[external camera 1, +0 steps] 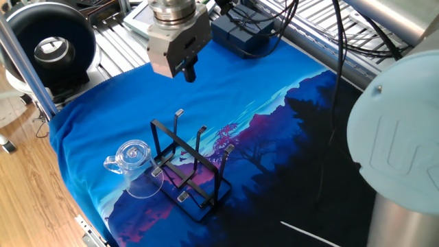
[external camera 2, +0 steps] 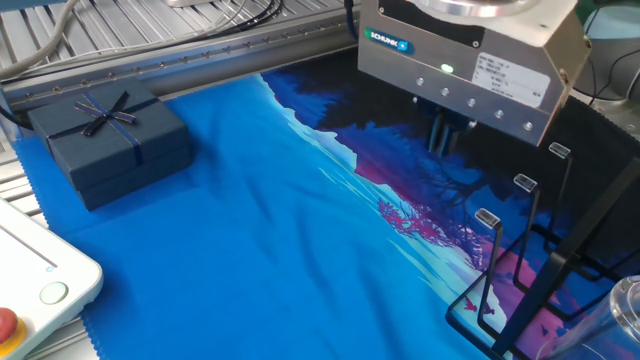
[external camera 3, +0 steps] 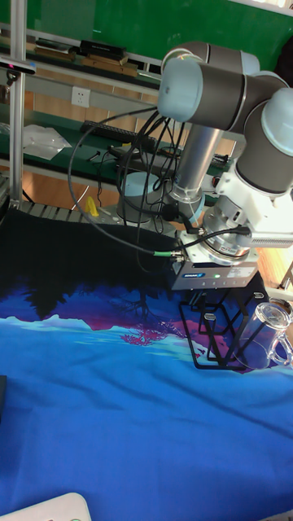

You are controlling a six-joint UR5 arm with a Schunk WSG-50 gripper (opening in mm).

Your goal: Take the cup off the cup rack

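Note:
The clear cup (external camera 1: 134, 166) hangs tilted on a slanted prong at the left side of the black cup rack (external camera 1: 190, 167), on the blue cloth. It shows again as the cup (external camera 3: 265, 326) beside the rack (external camera 3: 218, 340), and as a sliver of the cup (external camera 2: 622, 312) past the rack (external camera 2: 532, 262). My gripper (external camera 1: 187, 71) hovers well above the cloth, behind the rack and apart from it. Its dark fingers (external camera 2: 441, 132) are pressed together with nothing between them. In the tall view the gripper's body (external camera 3: 213, 275) covers the rack's top.
A dark blue gift box (external camera 2: 108, 140) lies at the cloth's far corner, near a white panel with a red button (external camera 2: 8, 324). A black round device (external camera 1: 51, 46) stands off the table's corner. Cables and metal rails run behind. The table edge (external camera 1: 89, 230) is close to the cup.

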